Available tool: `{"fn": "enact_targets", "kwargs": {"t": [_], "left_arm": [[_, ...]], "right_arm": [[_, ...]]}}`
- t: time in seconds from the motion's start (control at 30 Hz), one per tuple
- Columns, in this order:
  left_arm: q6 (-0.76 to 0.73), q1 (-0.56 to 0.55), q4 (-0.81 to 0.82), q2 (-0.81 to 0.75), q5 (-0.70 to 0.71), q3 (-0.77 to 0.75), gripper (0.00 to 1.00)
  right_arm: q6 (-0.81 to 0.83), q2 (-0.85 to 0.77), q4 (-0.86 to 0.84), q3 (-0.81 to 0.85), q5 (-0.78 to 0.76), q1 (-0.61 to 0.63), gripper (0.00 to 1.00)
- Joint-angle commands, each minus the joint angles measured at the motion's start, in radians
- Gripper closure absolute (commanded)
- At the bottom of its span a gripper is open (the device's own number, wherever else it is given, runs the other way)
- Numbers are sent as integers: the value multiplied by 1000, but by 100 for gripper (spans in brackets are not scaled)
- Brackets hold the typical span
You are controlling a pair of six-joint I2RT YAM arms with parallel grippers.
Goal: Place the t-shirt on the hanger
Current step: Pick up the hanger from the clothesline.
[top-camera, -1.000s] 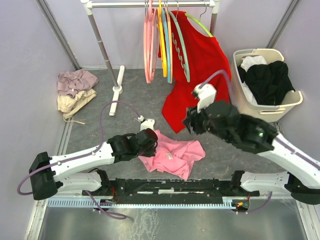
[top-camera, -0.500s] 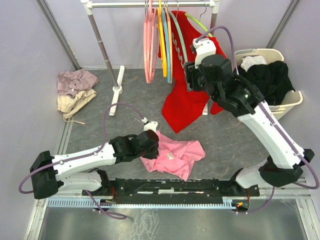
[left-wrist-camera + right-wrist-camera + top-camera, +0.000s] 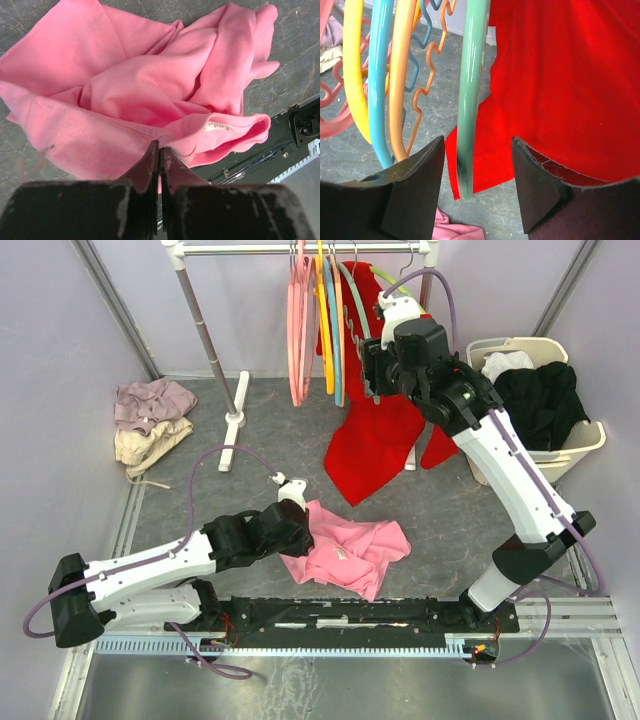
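T-shirt [image 3: 350, 545] lay crumpled on the table [image 3: 450, 510] in front of the red shirt [image 3: 375, 440]: soft, limp, light. Left hand [image 3: 159, 146] was pinched shut on a folded edge. Right hand [image 3: 477, 142], jaws apart and empty, straddled the stiff, slick mint hanger [image 3: 470, 100] beside the red shirt; best gripped by that arm.

1 pink t-shirt [image 3: 355, 545], 1 red shirt [image 3: 385, 435], 1 mint hanger [image 3: 470, 90], 1 basket [image 3: 520, 342].

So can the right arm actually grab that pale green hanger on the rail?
Probably yes: the right gripper is open with the mint-green hanger between its jaws, nothing blocking; the red shirt hangs just beside.
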State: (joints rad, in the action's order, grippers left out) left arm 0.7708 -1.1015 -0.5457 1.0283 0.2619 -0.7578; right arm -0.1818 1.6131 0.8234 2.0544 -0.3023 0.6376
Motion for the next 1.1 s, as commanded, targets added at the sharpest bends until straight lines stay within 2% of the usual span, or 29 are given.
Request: {"fn": "enact_targets", "kwargs": {"t": [0.0,0.1,0.23,0.4,0.57,0.67,1.07], "left_arm": [[1,-5,15,-28,26,6,97],[4,-4,15,-28,23,11,97],[8,-5,15,-35,23,14,97],[14,-5,13,-38,24,12,97],[17,-4,13,-40,25,9,97],[25,-5,11,-48,29,11,97],[39,-6,-20,-66,50,-6,97]], "right_arm": [[-6,37,-55,50,51,-11,37],[-7,59,-64,53,54,-14,40],[-5,75,-80,50,42,-15,55],[14,77,-93,59,12,-15,81],[28,73,-88,85,4,-16,95],[33,68,-80,102,-6,-16,99],[76,54,-21,190,-96,-16,99]]}}
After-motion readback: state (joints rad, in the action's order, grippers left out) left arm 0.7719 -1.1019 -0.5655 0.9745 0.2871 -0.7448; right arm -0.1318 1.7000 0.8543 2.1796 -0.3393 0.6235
